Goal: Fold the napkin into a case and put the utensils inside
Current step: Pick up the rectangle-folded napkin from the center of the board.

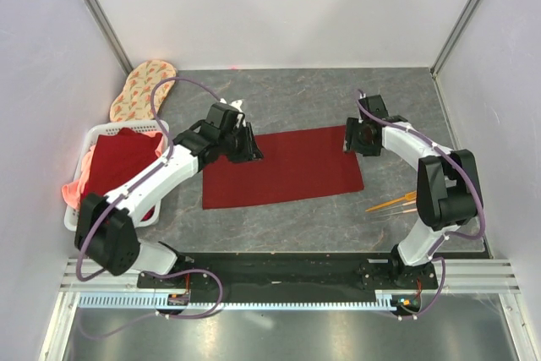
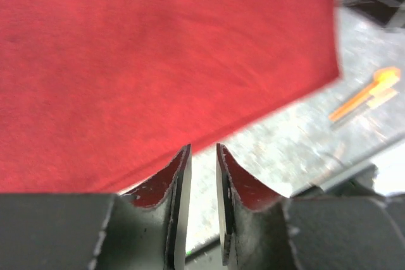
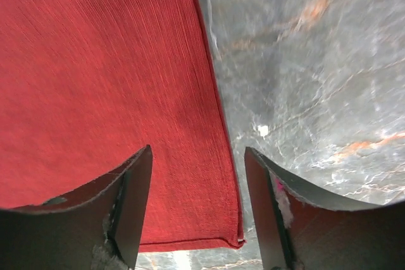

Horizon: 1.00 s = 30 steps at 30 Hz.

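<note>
The napkin (image 1: 283,166) is lying mid-tabletop (image 1: 321,95) while the left jaws, narrowed on nothing, are hovering high over it and the right jaws, spread wide, at its far right corner, seemingly readying another fold, the utensils (image 1: 390,204) waiting by the right edge

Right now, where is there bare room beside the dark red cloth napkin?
Free: the grey tabletop strip beyond the napkin, and the strip between its near edge and the black base rail. Crowded: white basket left, orange-gold utensils right.
</note>
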Tool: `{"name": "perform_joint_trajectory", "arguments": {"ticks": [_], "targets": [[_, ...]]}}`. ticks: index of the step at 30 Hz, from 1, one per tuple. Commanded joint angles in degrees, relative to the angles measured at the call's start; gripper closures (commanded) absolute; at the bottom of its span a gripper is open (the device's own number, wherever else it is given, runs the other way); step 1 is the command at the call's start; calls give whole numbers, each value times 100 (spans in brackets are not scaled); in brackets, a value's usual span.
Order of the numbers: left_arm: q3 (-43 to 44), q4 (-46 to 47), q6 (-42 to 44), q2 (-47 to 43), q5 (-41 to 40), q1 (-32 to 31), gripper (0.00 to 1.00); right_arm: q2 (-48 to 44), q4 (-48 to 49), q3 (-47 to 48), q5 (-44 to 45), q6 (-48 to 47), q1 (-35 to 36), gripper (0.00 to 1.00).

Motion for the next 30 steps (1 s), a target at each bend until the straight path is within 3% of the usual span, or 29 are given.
{"name": "perform_joint_trajectory", "arguments": {"ticks": [1,12,22,25,30], "targets": [[-187,377,257,-540,625,-39,71,-116,285,-379,-158,-270,11,33],[-679,799,20,-602,1214,-39,73,77,593,-555,132,-244,90,44],[-565,799,38,-637,1153,-39,73,332,690,-713,211,-217,231,48],[-583,799,47,-654,1126,-39,73,402,646,-748,352,-191,336,52],[-592,817,29,-611,1153,-30,73,578,637,-863,467,-103,398,75]]}}
